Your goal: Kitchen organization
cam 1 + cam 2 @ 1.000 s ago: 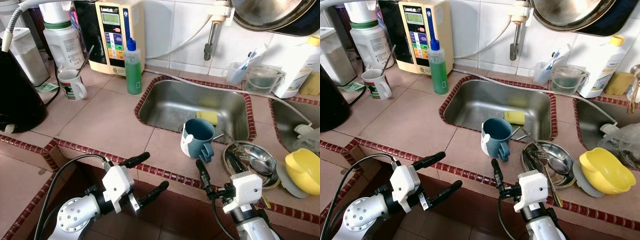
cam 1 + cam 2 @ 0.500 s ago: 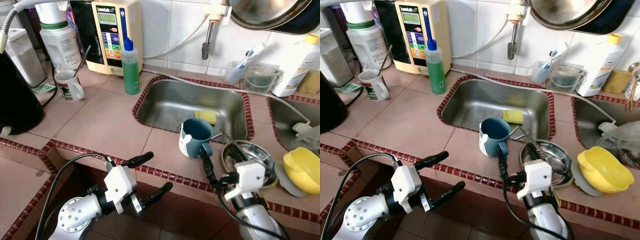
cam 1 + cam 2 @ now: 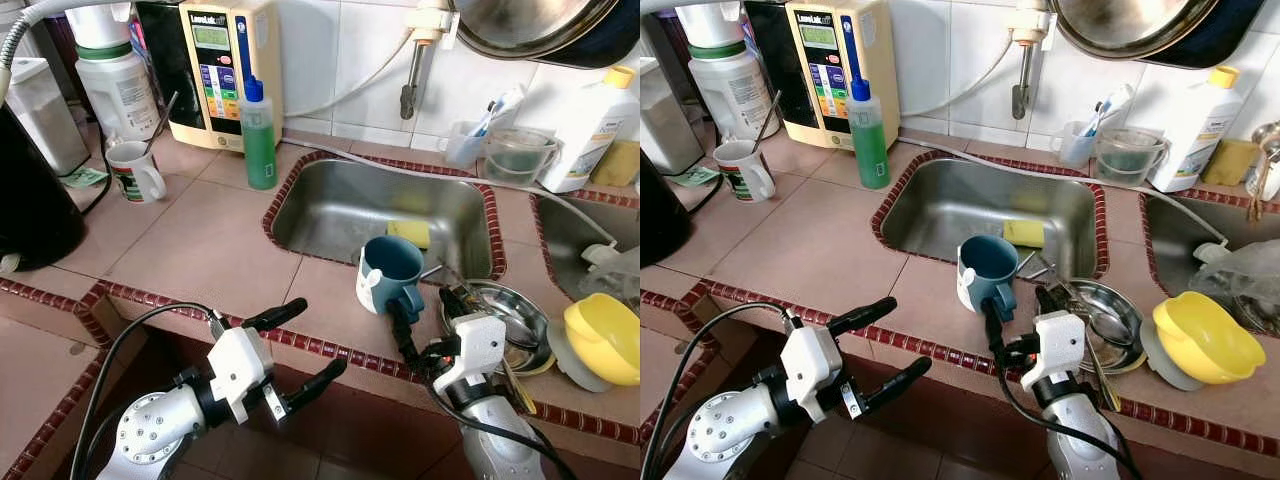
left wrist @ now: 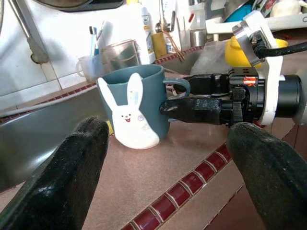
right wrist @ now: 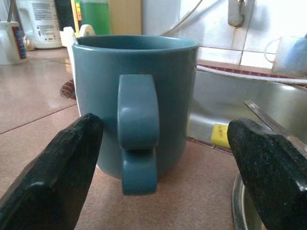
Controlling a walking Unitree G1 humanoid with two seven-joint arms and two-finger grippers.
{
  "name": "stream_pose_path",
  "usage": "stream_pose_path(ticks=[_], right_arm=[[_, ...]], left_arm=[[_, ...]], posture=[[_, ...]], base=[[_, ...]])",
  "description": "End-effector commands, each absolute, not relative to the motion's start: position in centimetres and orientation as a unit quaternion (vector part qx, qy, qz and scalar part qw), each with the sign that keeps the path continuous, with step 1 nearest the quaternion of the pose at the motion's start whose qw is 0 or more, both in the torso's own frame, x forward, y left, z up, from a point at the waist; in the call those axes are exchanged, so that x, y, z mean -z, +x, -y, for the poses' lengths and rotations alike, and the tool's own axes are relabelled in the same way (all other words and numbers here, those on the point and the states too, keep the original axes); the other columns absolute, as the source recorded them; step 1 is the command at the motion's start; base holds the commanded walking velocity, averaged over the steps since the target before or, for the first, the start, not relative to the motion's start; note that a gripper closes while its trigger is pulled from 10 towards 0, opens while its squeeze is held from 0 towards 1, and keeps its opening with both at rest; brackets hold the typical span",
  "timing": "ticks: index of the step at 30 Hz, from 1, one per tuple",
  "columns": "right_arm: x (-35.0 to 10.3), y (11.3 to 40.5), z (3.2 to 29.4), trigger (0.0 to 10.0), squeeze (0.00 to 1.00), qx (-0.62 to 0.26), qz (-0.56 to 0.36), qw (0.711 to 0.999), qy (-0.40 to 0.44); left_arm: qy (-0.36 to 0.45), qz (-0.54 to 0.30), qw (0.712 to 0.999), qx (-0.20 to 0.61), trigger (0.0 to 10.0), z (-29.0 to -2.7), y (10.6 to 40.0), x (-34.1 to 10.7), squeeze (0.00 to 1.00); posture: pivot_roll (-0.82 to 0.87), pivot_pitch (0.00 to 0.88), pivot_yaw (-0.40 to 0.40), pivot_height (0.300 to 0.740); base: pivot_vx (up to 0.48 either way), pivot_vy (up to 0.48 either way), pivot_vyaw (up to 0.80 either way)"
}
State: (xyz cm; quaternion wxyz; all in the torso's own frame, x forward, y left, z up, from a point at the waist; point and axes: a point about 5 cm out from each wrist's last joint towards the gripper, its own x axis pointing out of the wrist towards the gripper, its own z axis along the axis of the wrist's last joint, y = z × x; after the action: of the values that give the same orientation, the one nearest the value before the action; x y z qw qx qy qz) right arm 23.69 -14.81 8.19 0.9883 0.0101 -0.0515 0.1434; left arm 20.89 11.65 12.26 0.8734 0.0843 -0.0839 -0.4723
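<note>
Facing the right claw [image 5: 158, 158] head-on, the handle of the blue mug [image 3: 392, 272] is seen left of centre between the two black fingers [image 5: 50, 172], which are spread wide and hold nothing. Judged from the right wrist view, the handle is not yet touched: it stands in the gap with room on both sides, and its long axis runs upright, crossways to the line of approach. From the head camera the right claw [image 3: 425, 320] is placed at the front edge of the bench [image 3: 215, 245], just short of the mug, with one finger reaching up beside the handle and the other lying toward the steel bowl [image 3: 505, 325]. The mug is set upright on the tiled strip between the bench's edge and the sink [image 3: 380, 210], with its white rabbit face [image 4: 128, 115] turned toward the robot's left and its handle turned toward the robot. The left claw [image 3: 295, 345] is held higher and off the bench, well apart from the mug, its fingers also parted and empty, so the right arm is clearly the nearer one. A short straight advance is likely all that is needed before closing on the handle. Beyond the mug, a yellow sponge [image 3: 413, 232] is seen in the sink, and a green soap bottle [image 3: 259, 135] is stood at the sink's far left corner.
</note>
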Motion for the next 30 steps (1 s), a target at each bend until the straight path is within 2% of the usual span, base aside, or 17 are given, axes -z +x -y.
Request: stream_pose_path(ticks=[1, 2, 3, 30], right_arm=[[-8.17, 23.71, 14.78, 2.8, 0.00, -0.151, 0.052, 0.987, 0.012], [-8.17, 23.71, 14.78, 2.8, 0.00, -0.151, 0.052, 0.987, 0.012], [-8.13, 23.66, 14.66, 0.0, 0.00, -0.160, 0.050, 0.986, 0.013], [-7.92, 23.01, 14.40, 0.0, 0.00, -0.191, 0.041, 0.981, 0.017]], left_arm=[[0.085, 0.088, 0.872, 0.473, 10.0, -11.42, 20.80, -12.51, 0.00], [0.085, 0.088, 0.872, 0.473, 10.0, -11.42, 20.80, -12.51, 0.00], [0.085, 0.088, 0.873, 0.473, 10.0, -11.41, 20.80, -12.52, 0.00], [0.072, 0.086, 0.871, 0.478, 10.0, -10.84, 20.29, -12.29, 0.00]], posture=[[0.02, 0.002, -0.003, 0.740], [0.02, 0.002, -0.003, 0.740], [0.02, 0.002, -0.004, 0.740], [0.02, 0.000, -0.024, 0.740]], base=[[0.000, 0.000, 0.00], [0.000, 0.000, 0.00], [0.000, 0.000, 0.00], [0.000, 0.000, 0.00]])
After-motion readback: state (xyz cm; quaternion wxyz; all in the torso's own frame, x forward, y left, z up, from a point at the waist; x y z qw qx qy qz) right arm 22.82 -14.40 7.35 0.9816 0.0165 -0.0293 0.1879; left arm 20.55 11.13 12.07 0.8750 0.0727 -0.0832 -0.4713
